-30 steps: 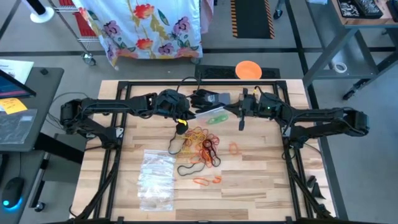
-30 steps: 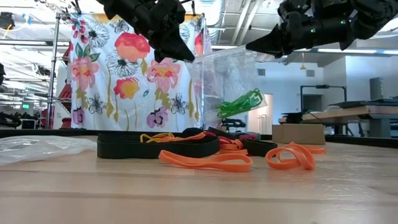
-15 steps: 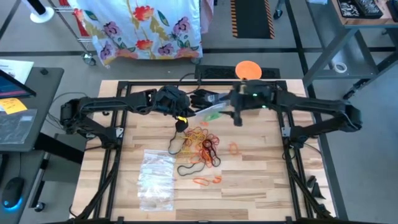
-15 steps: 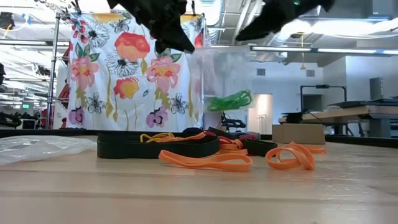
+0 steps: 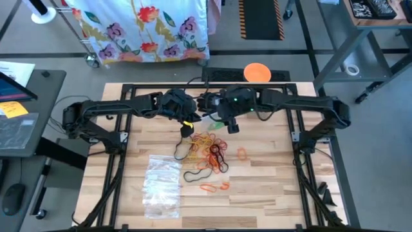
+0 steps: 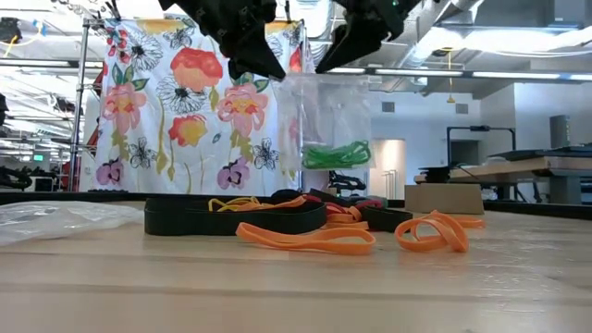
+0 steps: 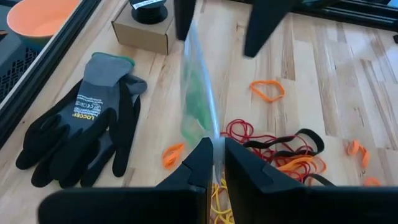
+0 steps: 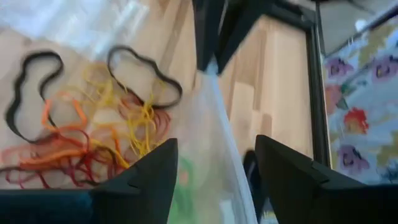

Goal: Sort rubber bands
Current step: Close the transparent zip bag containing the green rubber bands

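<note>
A clear plastic bag (image 6: 333,120) with green rubber bands (image 6: 338,153) in its bottom hangs from my left gripper (image 7: 214,149), which is shut on its top above the far middle of the table. My right gripper (image 8: 216,143) stands open right beside it, one finger on either side of the bag's upper edge (image 8: 214,93). In the low view it shows at the bag's top (image 6: 338,51). The loose rubber bands (image 5: 209,148) lie in a heap of orange, yellow, red and black loops on the table below. My left gripper pinches the bag's top edge (image 7: 213,134) between its two fingers, slanting down from the table's left. The bag hangs straight below the fingers, its green bands sagging in the bottom. Whether my right gripper touches the bag, I cannot tell.
A black and grey glove (image 7: 81,137) lies at the far edge beside a small cardboard box (image 7: 146,31). A pile of clear bags (image 5: 161,187) lies at the near left. Single orange bands (image 5: 241,153) lie to the right of the heap. An orange disc (image 5: 257,72) sits beyond the table.
My right gripper has let go of the bag's upper right corner and swung toward the table's left to the left gripper, tipping its fingers downward. The bag, stretched slanting between both grippers before, now hangs straight from the left gripper alone.
</note>
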Robot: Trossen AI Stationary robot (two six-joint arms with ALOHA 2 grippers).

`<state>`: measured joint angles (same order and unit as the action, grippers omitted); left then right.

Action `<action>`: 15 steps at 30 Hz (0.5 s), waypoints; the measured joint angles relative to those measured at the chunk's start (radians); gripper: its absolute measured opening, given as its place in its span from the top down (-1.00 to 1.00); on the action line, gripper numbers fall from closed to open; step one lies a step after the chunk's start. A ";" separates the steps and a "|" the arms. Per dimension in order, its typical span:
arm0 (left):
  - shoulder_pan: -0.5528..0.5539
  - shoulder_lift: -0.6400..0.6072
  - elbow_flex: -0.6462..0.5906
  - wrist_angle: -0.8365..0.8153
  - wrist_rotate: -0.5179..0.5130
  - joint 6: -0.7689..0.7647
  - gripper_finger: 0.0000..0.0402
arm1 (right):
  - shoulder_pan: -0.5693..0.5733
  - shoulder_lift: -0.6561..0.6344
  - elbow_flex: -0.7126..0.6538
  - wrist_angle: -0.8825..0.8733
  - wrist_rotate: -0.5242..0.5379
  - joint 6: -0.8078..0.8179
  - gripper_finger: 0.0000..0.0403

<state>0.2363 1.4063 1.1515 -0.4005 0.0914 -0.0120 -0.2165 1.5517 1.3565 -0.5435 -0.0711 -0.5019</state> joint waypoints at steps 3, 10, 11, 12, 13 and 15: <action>0.000 0.000 0.000 0.000 0.000 0.005 0.88 | 0.000 0.022 0.006 -0.008 0.021 0.001 0.03; 0.000 0.000 0.000 0.002 0.000 0.011 0.88 | 0.000 0.032 0.006 -0.004 0.024 -0.004 0.33; 0.000 0.000 0.000 0.002 0.000 0.011 0.88 | 0.001 0.032 0.007 -0.002 0.024 -0.006 0.41; 0.000 0.000 0.000 0.002 0.000 0.011 0.88 | 0.001 0.031 0.009 -0.004 0.025 -0.011 0.49; 0.000 0.000 0.000 0.005 0.000 0.011 0.88 | 0.001 0.031 0.013 -0.009 0.029 -0.012 0.58; 0.000 0.000 0.000 0.008 0.000 0.011 0.88 | 0.001 0.031 0.021 -0.012 0.058 -0.020 0.77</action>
<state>0.2363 1.4063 1.1515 -0.3921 0.0914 -0.0006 -0.2157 1.5829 1.3777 -0.5555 -0.0126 -0.5219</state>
